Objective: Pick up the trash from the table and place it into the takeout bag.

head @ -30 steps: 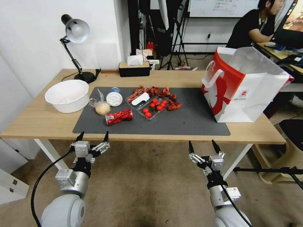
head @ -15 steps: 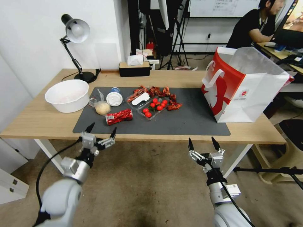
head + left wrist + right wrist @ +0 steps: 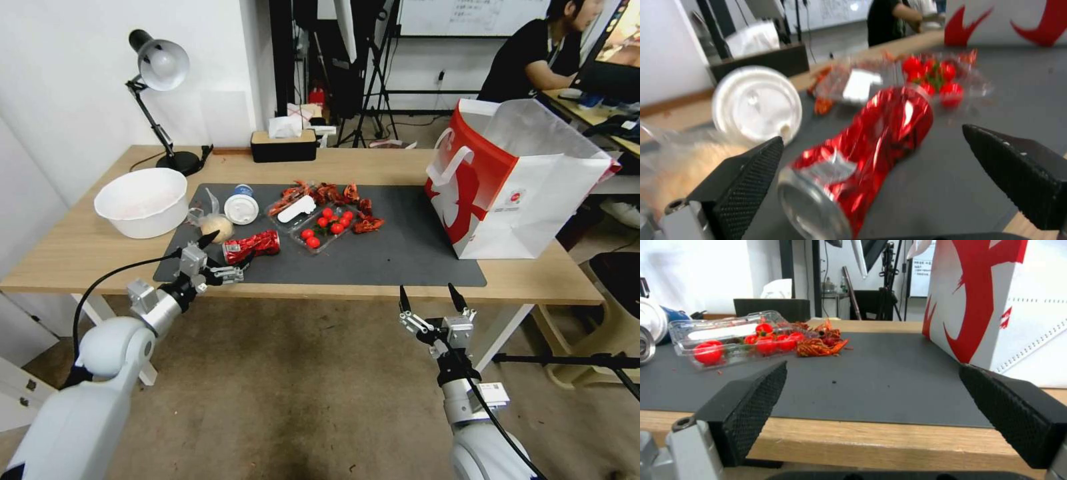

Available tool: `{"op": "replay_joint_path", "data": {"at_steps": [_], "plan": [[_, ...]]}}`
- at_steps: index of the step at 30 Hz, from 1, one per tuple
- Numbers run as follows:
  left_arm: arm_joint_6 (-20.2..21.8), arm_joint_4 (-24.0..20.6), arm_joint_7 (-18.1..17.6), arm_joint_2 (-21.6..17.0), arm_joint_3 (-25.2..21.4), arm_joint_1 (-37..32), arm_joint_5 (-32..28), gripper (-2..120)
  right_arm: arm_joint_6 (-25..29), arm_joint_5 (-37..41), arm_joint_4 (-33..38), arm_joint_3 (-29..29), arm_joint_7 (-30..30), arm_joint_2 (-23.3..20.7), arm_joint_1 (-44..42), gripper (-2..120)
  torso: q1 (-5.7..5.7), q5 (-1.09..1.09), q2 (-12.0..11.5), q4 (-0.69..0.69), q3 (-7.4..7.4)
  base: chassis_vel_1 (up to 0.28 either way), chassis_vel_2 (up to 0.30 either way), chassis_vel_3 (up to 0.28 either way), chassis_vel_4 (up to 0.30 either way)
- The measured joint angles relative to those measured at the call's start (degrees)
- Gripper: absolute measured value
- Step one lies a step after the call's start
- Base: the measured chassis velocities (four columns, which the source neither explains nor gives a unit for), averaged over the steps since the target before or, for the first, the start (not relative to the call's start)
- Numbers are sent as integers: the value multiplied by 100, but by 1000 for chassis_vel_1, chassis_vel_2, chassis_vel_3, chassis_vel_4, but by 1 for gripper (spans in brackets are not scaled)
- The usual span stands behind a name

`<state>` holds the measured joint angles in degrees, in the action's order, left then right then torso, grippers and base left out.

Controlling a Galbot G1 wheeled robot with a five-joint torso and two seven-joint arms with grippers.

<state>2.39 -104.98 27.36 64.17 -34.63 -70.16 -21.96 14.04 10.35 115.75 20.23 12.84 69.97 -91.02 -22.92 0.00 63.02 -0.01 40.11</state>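
Takeout bag (image 3: pixel 996 306) cut off by edge in right wrist view; bun bag (image 3: pixel 671 163) blurred, half behind end effector finger.

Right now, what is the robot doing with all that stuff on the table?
It is cleaning up trash. The left gripper, fingers open, is at the near edge of the grey mat, lined up on the crushed red can, not gripping it. The right gripper waits open in front of the table edge. The takeout bag stands open on the right.
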Motion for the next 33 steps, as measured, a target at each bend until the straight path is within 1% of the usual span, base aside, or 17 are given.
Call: {"op": "replay_joint_path", "data": {"at_steps": [2, 3, 5, 6, 7, 8, 9, 16, 18, 19, 21, 22, 25, 26, 28, 31, 33], "plan": [[28, 243, 229, -161, 96, 183, -83, 100, -10, 0, 0, 8, 4, 0, 16, 97, 0, -3, 0, 0, 0, 0, 0, 0, 0], [28, 243, 229, -161, 96, 183, -83, 100, -10, 0, 0, 8, 4, 0, 16, 97, 0, -3, 0, 0, 0, 0, 0, 0, 0], [106, 714, 627, -422, 322, 493, -149, 100, -17, 2, -25, 13, 9, 11, 37, 97, 0, -3, 0, 1, 0, 0, 0, 0, 0], [139, 899, 694, -506, 421, 623, -154, 100, -18, 2, -38, 13, 9, 19, 44, 97, 0, -1, 0, 1, 1, 0, 0, 0, 0], [139, 899, 694, -506, 421, 623, -154, 100, -18, 2, -38, 13, 9, 19, 44, 97, 0, -1, 0, 1, 1, 0, 0, 0, 0], [183, 1198, 794, -609, 550, 862, -132, 100, -20, 2, -48, 10, 12, 22, 61, 97, -1, -2, 0, 1, 0, 0, 0, 0, 0], [202, 1298, 811, -652, 602, 960, -120, 100, -22, 3, -48, 10, 13, 18, 71, 97, 0, -1, 0, 0, 0, 0, 0, 0, 0], [419, 1538, 1072, -854, 796, 1231, -86, 98, -31, 9, -51, 19, 34, 10, 110, 96, 0, -1, 0, 1, 0, 0, 0, 0, 0], [435, 1552, 1132, -901, 808, 1265, -77, 89, -31, 9, -62, 23, 37, 13, 106, 96, 0, -1, 0, 1, -1, 0, 0, 0, 0], [435, 1552, 1132, -901, 808, 1265, -77, 89, -31, 9, -62, 23, 37, 13, 106, 96, 0, -1, 0, 1, -1, 0, 0, 0, 0], [436, 1553, 1145, -929, 808, 1275, -71, 79, -30, 9, -64, 23, 37, 18, 90, 96, 0, 0, 0, 1, -1, 0, 0, 0, 0], [436, 1553, 1145, -929, 808, 1275, -71, 79, -30, 9, -64, 23, 37, 18, 90, 96, 0, 0, 0, 1, -1, 0, 0, 0, 0], [437, 1554, 1174, -966, 789, 1262, -49, 64, -27, 7, -66, 23, 38, 23, 82, 95, 0, 0, 1, 1, 0, 0, 0, 0, 0], [437, 1554, 1174, -966, 789, 1262, -49, 64, -27, 7, -66, 23, 38, 23, 82, 95, 0, 0, 1, 1, 0, 0, 0, 0, 0], [436, 1565, 1194, -977, 777, 1247, -24, 54, -26, 5, -66, 24, 40, 20, 83, 95, 0, -1, 1, 1, 0, 0, 0, 0, 0], [422, 1566, 1207, -989, 768, 1229, -17, 48, -26, 2, -66, 24, 41, 18, 82, 94, 0, 0, 1, 0, -1, 0, 0, 0, 0], [415, 1563, 1212, -994, 763, 1221, -16, 48, -26, 0, -64, 24, 42, 17, 81, 94, 0, -1, 1, 0, -1, 0, 0, 0, 0]]}}
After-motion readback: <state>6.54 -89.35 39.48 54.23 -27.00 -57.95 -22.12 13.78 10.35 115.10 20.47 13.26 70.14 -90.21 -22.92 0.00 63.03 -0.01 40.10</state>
